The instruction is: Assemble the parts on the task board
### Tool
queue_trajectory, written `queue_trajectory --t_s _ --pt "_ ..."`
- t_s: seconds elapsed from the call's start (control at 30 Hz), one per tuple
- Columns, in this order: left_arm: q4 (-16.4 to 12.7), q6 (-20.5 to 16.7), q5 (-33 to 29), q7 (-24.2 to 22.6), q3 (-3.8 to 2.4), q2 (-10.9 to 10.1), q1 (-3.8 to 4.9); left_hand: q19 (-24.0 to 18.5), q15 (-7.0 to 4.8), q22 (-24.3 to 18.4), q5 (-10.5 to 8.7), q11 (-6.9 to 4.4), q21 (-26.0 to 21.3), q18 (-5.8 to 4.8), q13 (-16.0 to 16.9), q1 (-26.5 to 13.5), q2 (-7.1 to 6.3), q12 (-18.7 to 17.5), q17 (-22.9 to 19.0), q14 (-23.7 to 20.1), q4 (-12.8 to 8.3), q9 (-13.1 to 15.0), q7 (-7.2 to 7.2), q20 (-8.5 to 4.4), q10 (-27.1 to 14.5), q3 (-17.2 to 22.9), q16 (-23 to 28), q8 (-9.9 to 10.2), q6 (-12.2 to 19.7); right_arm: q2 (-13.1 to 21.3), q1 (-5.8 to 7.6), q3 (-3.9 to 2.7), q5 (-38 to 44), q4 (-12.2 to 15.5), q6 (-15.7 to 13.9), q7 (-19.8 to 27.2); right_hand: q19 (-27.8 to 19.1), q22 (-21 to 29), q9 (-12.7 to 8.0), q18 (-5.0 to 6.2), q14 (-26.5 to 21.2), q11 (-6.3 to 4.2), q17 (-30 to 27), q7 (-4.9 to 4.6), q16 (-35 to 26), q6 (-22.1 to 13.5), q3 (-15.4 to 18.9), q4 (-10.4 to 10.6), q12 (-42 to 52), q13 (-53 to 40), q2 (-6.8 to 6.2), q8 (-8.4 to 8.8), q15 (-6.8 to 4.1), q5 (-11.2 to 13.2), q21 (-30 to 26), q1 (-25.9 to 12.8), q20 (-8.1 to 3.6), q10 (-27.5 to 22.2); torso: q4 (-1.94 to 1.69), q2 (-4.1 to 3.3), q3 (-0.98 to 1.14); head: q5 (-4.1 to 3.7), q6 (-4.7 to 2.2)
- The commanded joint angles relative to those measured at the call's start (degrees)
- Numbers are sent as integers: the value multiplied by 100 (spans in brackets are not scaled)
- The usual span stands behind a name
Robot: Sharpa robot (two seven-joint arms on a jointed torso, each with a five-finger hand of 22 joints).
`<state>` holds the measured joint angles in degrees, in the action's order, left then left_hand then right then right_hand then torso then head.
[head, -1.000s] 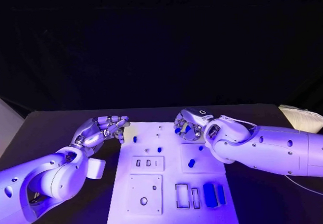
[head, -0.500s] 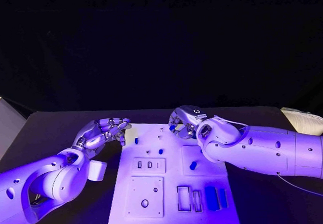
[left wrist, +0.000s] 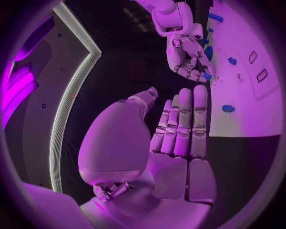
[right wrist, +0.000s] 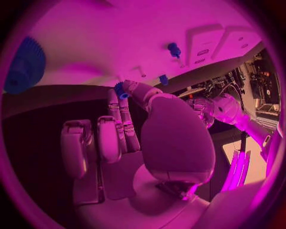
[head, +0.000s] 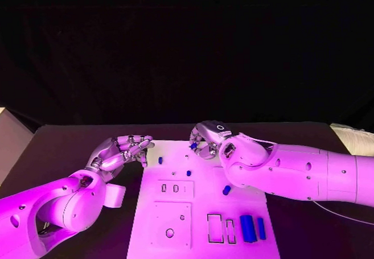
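I am holding the right robot hand (head: 205,141) over the far edge of the task board (head: 247,204), and it is pinching a small blue part (right wrist: 121,89) at its fingertips; in the left wrist view the same part is showing blue at the tips of that hand. The left robot hand (head: 122,153) is waiting just beside the board's far left corner. Its fingers are curling in loosely and I am seeing nothing between them, so I am judging it as partly open and not carrying anything.

About the progress, I am thinking the work is only partly done. Small blue pieces are already standing on the far half of the board: one near the left hand (head: 159,160), one in the middle (head: 188,173), one more toward the right (head: 226,189). Whether they are fully seated I cannot tell. Near me, two long blue parts (head: 247,227) are lying on the board beside two open rectangular slots (head: 214,227), so these are not yet placed. The part in the right hand is also waiting for its place on the board.
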<state>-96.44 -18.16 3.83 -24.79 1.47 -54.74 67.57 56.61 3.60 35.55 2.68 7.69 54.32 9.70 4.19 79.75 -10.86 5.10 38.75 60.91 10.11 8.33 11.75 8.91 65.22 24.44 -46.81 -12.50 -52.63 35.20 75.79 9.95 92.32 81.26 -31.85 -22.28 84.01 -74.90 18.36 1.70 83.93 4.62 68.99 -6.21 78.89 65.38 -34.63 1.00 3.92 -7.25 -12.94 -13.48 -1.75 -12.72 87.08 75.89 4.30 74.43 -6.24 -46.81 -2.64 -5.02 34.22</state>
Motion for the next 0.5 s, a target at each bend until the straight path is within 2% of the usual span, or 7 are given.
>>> queue_trajectory --t_s 0.03,0.17,0.3,0.33,0.5 --pt "-11 102 16 -14 -5 18 14 -48 -4 5 18 1 32 81 -2 -14 14 6 6 -50 0 10 -14 1 -36 27 -28 27 26 -21 -5 -2 159 9 -86 -113 350 -1010 418 -47 235 -237 -5 -16 -15 -35 -20 -19 33 -92 204 -18 -35 7 -40 154 -37 259 -20 -12 -7 37 -12" --pt "-4 105 16 -12 -5 22 14 -48 -4 5 18 1 32 81 -2 -14 14 6 6 -50 0 10 -14 1 -36 27 -28 27 26 -41 -5 -2 171 11 -77 -117 355 -1020 422 -50 234 -236 -8 -17 -16 -39 -22 -21 30 -93 204 -19 -35 8 -33 152 -36 257 -16 -24 -4 34 -25" --pt "-4 110 16 -10 -5 28 15 -48 -4 5 18 1 32 81 -2 -14 14 6 6 -50 0 10 -14 1 -36 27 -28 27 26 -72 -6 -2 169 -24 -63 -114 352 -1014 427 -48 235 -235 -3 -18 -13 -42 -22 -23 28 -95 202 -21 -33 11 -37 148 -35 255 -20 -34 -16 20 -23" --pt "-4 111 16 -9 -5 29 15 -57 -1 15 18 3 47 81 -3 -13 12 6 5 -57 -9 11 -11 4 -41 40 -41 29 28 -79 -6 -2 169 -32 -58 -112 352 -1014 427 -48 235 -235 -3 -18 -13 -42 -22 -23 28 -95 202 -21 -33 11 -37 148 -35 255 -22 -38 -15 22 -59" --pt "-5 112 16 -6 -6 32 15 -57 -1 15 18 3 47 81 -3 -13 12 6 5 -57 -9 11 -11 4 -41 40 -41 29 28 -132 -8 -2 144 -91 20 -99 352 -1014 427 -48 235 -235 -3 -18 -13 -42 -22 -23 28 -95 202 -21 -33 11 -37 148 -35 255 -29 -53 -6 59 -64"
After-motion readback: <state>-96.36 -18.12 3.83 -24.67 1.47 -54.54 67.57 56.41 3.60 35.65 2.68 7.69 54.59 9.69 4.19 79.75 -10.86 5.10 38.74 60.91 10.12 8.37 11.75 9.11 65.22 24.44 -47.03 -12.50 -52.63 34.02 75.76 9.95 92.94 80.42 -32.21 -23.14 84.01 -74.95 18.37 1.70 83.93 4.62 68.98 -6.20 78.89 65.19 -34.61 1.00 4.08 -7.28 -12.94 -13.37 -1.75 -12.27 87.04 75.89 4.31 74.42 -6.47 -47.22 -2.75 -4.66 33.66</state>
